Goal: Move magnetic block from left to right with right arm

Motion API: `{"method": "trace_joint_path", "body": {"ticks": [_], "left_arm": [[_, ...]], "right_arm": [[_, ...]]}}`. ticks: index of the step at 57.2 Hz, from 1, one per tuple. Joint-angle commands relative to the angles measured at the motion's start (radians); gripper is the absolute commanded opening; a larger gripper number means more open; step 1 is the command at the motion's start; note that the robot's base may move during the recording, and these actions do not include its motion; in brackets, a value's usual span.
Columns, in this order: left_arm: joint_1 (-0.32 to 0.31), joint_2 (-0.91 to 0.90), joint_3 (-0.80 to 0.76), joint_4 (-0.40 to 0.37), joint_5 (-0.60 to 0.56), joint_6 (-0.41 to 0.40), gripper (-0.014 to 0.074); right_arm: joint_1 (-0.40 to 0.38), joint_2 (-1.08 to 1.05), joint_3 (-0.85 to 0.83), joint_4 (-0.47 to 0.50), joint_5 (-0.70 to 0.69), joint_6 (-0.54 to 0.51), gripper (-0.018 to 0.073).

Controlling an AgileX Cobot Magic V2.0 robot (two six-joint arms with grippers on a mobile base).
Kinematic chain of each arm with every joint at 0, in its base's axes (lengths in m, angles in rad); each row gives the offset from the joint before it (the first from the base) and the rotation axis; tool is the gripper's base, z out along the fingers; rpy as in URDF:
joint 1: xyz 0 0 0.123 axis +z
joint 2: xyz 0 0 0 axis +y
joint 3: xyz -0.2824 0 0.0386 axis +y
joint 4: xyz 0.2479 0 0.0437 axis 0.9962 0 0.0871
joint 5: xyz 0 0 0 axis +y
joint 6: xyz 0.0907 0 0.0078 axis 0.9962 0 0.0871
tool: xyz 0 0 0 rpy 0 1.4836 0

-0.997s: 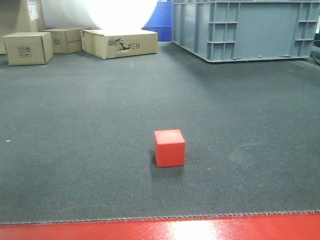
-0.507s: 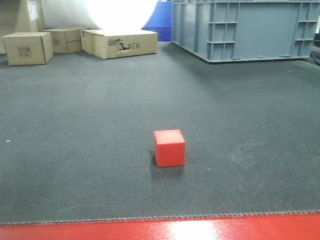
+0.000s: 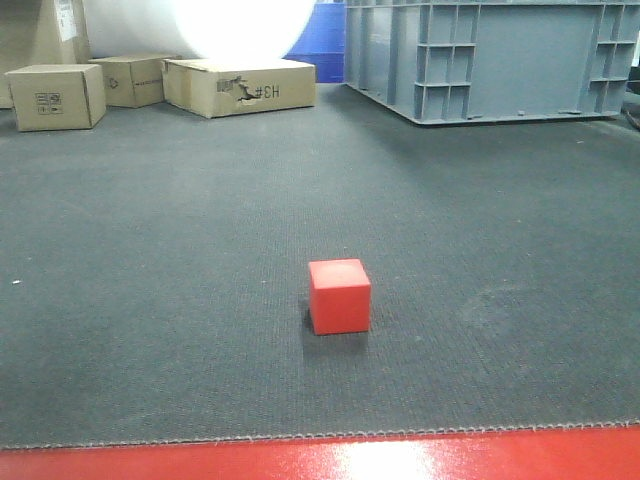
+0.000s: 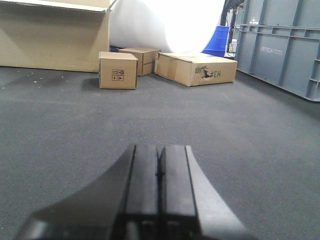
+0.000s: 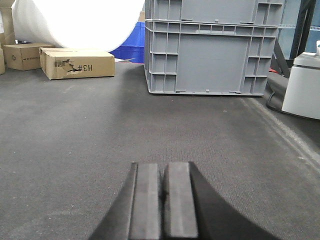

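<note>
Magnetic block in front view only, wrist views — closed tools

Both grippers look the same up close: the left gripper and right gripper each have two flat, matte black rectangular fingers with smooth, curved black housing flaring out behind them.

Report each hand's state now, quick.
Left hand: closed, holding nothing.
Right hand: closed, holding nothing; the magnetic block sits untouched on the mat.
</note>
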Motion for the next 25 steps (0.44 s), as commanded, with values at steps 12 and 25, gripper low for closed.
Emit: {"method": "trace_joint_path", "body": {"ticks": [12,25], "left_arm": [[-0.004,-0.005,0.008,-0.005,-0.09,-0.002,-0.0126],[-0.004,-0.005,0.008,-0.005,-0.09,-0.002,-0.0126]], "right_arm": [[-0.005,-0.021,0.002,-0.009,-0.079,-0.01,0.0032],[-0.005,-0.021,0.002,-0.009,-0.079,-0.01,0.0032]]}}
